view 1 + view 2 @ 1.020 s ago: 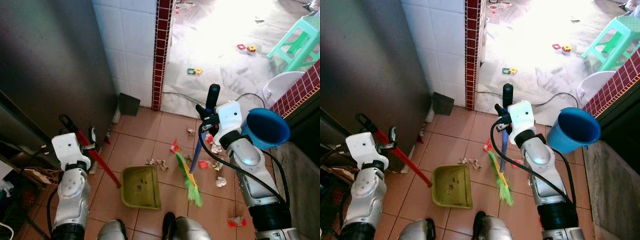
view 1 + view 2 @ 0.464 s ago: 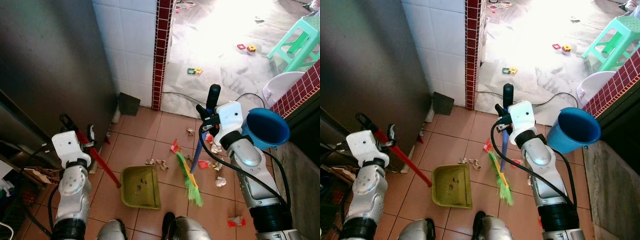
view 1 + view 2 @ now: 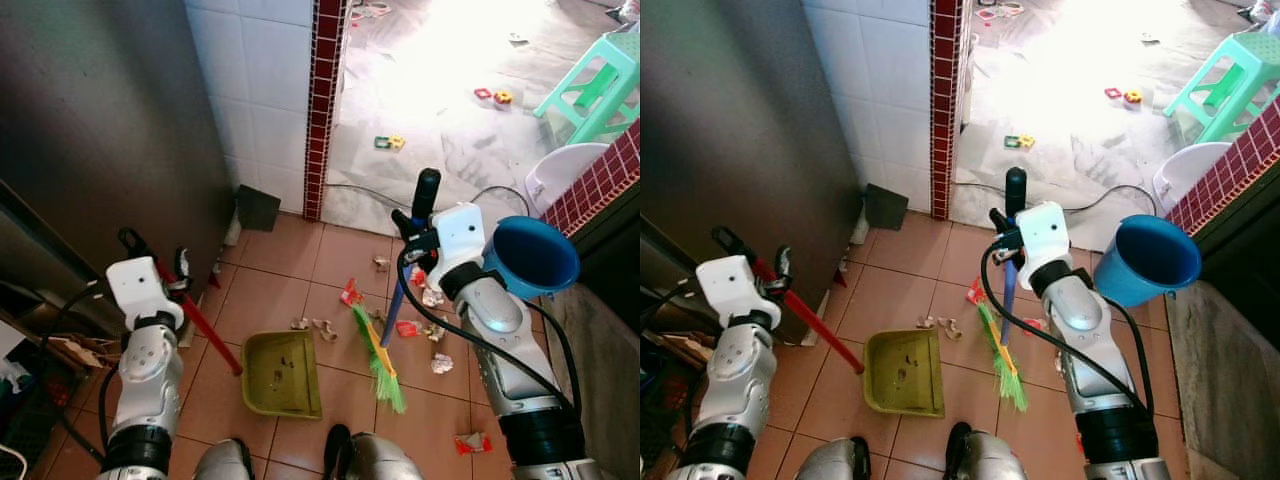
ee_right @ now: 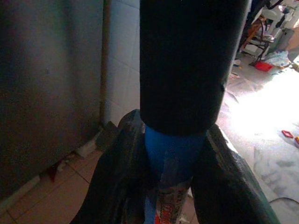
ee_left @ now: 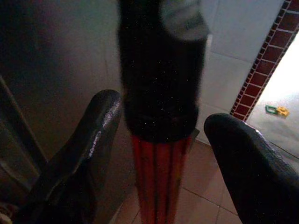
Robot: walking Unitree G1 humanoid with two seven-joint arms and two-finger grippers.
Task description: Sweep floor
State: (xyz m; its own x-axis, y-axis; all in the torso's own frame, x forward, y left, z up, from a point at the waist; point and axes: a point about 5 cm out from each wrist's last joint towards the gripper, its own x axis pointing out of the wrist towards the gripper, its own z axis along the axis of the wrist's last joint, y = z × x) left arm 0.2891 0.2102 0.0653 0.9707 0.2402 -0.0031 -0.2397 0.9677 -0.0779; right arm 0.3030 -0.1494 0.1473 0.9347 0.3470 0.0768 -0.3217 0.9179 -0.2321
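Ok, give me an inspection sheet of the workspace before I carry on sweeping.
Surface: terracotta tiled floor, littered on the robot's right side.
Job's things: green dustpan with red handle resting on the floor; broom with blue handle and green-yellow bristles, bristles just right of the pan.
Clutter: crumpled paper and red wrapper scraps around the broom, more beside the pan's far edge.
Grippers: left gripper jaws flank the dustpan's handle with gaps showing; right gripper jaws shut on the broom handle.
Cables: black cable along the doorway threshold.
Surroundings: blue plastic bucket, green plastic stool, white tiled wall, dark metal cabinet.
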